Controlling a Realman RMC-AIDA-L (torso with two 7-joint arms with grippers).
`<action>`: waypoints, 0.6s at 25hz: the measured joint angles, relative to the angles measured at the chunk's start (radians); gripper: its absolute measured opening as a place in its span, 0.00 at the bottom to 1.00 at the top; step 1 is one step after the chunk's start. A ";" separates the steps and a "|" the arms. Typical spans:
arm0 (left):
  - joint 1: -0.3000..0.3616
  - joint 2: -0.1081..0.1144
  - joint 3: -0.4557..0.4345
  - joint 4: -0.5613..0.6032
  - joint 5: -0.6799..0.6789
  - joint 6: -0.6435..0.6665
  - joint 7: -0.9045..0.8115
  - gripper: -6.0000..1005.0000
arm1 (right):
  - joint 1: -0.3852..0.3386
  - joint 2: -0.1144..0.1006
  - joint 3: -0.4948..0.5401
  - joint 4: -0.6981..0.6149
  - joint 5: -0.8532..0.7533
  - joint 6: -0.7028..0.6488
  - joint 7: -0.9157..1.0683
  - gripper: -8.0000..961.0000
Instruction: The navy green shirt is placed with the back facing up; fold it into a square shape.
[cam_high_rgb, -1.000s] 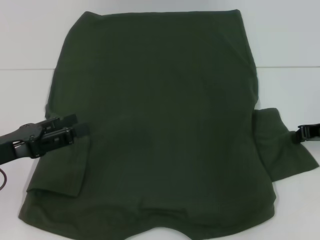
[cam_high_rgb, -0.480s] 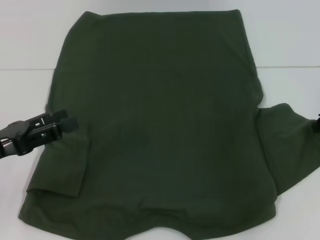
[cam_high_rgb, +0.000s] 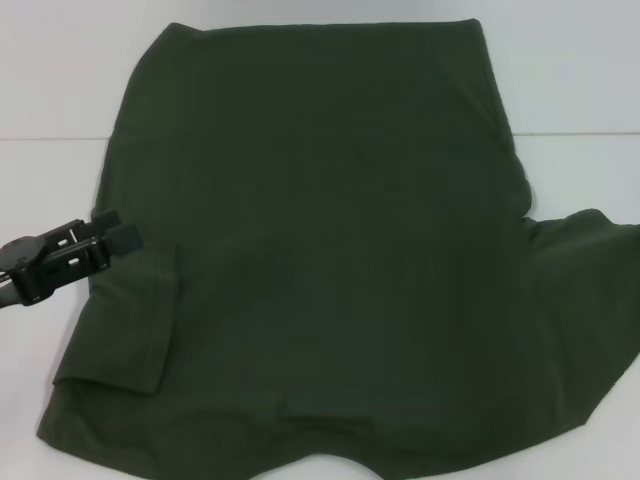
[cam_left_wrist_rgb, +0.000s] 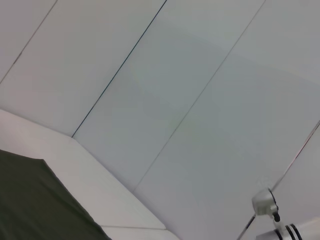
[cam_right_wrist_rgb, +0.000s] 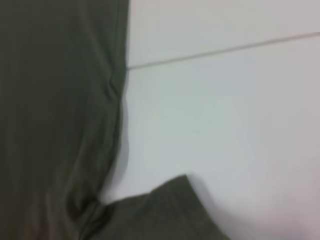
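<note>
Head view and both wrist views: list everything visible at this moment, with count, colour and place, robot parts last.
navy green shirt: one, dark olive green, spread flat across the middle of the table, plain side up; left sleeve folded in onto the body, right sleeve spread outward.
table: one, white, under the shirt, bare at both sides.
wall panels: several, pale grey with thin seams, seen in the left wrist view.
left gripper: one, black, at the shirt's left edge by the folded sleeve.
right gripper: not in view.

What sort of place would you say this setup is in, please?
Probably an indoor lab or test bench: the navy green shirt lies on a plain white table, pale panelled walls stand behind, and the left tool hovers at the shirt's edge.
</note>
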 joint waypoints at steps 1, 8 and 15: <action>0.000 -0.001 0.000 0.000 0.000 0.000 0.000 0.81 | 0.004 -0.001 0.002 0.000 0.005 -0.005 -0.002 0.01; -0.001 -0.002 0.001 -0.002 0.000 0.000 -0.011 0.81 | 0.045 -0.006 0.005 -0.015 0.084 -0.206 -0.034 0.01; -0.007 0.004 -0.011 -0.002 -0.001 -0.008 -0.014 0.81 | 0.043 -0.008 0.003 -0.115 0.275 -0.412 -0.072 0.01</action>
